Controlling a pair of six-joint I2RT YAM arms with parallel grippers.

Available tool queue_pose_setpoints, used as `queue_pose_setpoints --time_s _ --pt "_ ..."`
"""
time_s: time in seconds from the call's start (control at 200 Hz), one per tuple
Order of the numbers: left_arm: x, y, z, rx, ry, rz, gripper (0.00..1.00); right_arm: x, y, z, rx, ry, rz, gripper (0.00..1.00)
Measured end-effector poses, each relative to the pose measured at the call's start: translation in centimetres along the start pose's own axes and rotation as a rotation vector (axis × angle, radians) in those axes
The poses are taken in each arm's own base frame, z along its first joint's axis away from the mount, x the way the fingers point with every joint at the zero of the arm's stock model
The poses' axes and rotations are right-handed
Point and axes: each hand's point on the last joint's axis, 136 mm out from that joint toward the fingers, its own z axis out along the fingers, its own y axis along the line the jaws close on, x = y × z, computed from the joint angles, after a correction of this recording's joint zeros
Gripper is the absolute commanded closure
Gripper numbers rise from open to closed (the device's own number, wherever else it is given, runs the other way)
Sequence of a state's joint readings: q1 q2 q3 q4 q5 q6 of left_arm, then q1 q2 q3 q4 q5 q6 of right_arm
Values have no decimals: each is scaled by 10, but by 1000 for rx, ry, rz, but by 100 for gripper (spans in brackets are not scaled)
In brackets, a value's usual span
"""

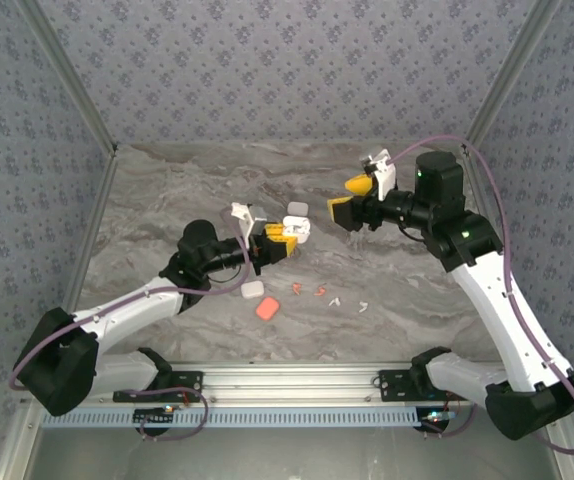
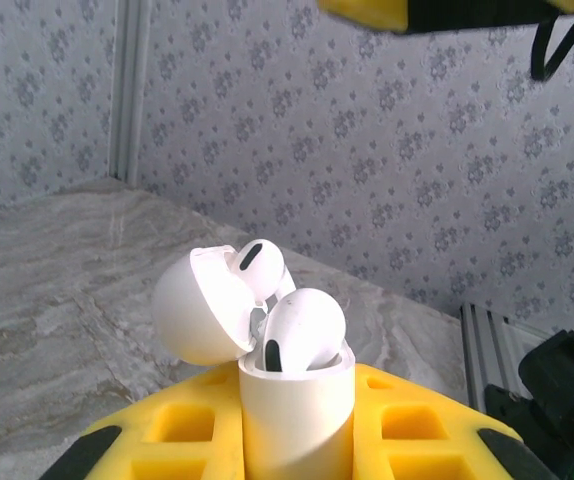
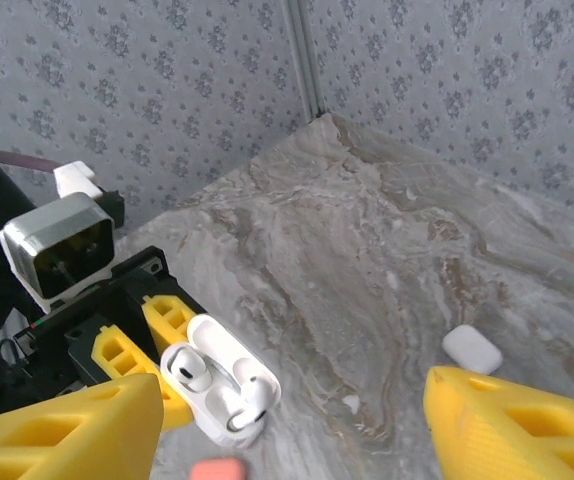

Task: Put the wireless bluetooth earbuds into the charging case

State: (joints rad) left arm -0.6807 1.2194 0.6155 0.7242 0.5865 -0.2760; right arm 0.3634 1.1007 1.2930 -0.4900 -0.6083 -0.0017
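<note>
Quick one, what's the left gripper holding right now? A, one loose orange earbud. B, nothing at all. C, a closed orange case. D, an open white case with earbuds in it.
D: in the left wrist view the left gripper clamps the open white case between its yellow fingers, lid flipped back, with white earbuds sitting in it.

White case [image 2: 297, 410], yellow fingers [image 3: 67, 430], grey marbled table [image 1: 217, 180].
</note>
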Motion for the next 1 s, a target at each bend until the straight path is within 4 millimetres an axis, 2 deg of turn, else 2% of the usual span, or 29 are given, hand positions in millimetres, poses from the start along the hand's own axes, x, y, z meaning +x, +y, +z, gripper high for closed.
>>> queue_pose_setpoints --time_s 0.13,0.285,0.445,0.74,0.865,0.999 --pt "-10 2 -1 -20 -47 34 100 14 -8 12 -27 37 145 27" --pt "-30 1 -8 -64 -107 130 100 13 -10 18 -41 37 256 18" --pt "-50 -2 -13 -98 -154 238 100 1 -6 16 -42 9 290 10" --pt "-91 -7 -12 -130 -228 391 100 -48 23 20 -73 -69 194 2" --pt "-105 -11 -13 -131 -255 434 100 -54 28 26 -66 -78 177 1" --pt "-107 -11 -13 -137 -259 448 100 -52 28 36 -48 -67 171 1"
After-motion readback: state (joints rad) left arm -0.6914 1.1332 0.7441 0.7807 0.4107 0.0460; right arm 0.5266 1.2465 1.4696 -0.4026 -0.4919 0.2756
